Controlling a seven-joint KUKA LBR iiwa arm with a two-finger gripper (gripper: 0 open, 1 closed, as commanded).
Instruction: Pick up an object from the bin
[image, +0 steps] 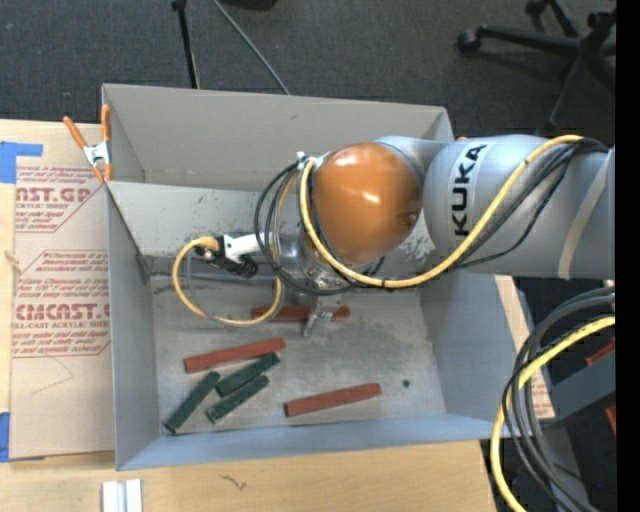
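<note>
Grey bin (130, 330), floor mostly bare. From the right, arm (520, 210), cut off at the frame edge. Orange cover (365, 203) hiding most of the hand (320, 322); cannot tell whether released or clenched. Left of the hand, a drooping yellow cable loop (190, 300). Under the hand, near mid-bin, a red stick (285, 313), middle hidden, both ends poking out. Toward the front, well apart from the hand, 2 more red sticks (233, 355) and 3 green sticks (240, 398) clustered at front left.

I see dark carpet (340, 50) along the top, a black wheeled chair base (535, 30) at upper right, and a pale wooden tabletop (330, 482) below.
</note>
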